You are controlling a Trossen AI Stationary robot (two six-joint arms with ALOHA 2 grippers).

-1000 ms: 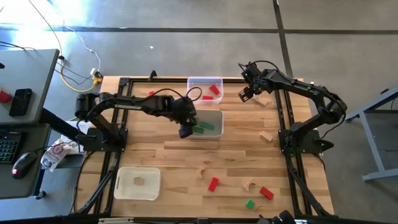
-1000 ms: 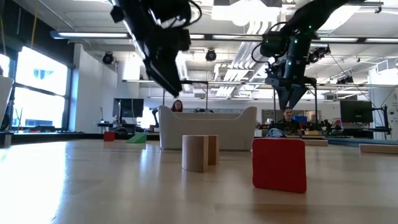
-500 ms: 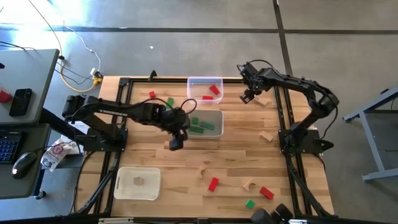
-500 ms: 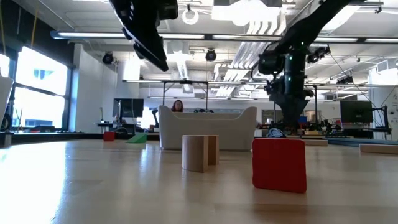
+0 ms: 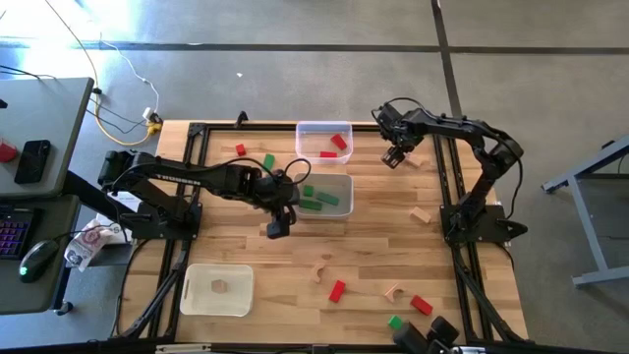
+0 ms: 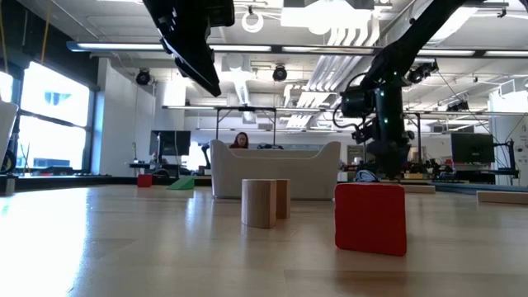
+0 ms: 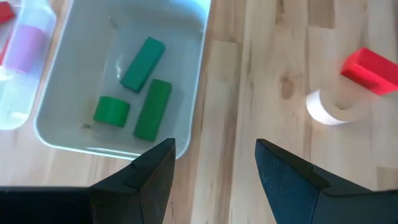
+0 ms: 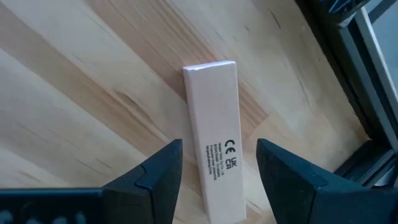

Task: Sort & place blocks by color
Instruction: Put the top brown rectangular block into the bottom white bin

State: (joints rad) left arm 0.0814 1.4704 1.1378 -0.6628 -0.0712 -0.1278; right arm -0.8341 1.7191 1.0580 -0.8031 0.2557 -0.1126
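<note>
My table [image 5: 246, 246] is pale butcher-block wood on a black frame, standing on a grey concrete floor [image 5: 295, 79] crossed by dark seams. Beside it sits a grey desk [image 5: 39, 108] with a phone [image 5: 33, 160], keyboard [image 5: 12, 231] and mouse [image 5: 37, 258]. Beyond the table, a big window [image 6: 58, 115] glows at one side, strip lights [image 6: 107, 47] run under an open ceiling, and monitors [image 6: 470, 148] stand on distant benches

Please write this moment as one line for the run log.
left hand: open, empty, above the table beside the tray holding green blocks | right hand: open, over plain wood bar, not gripped
</note>
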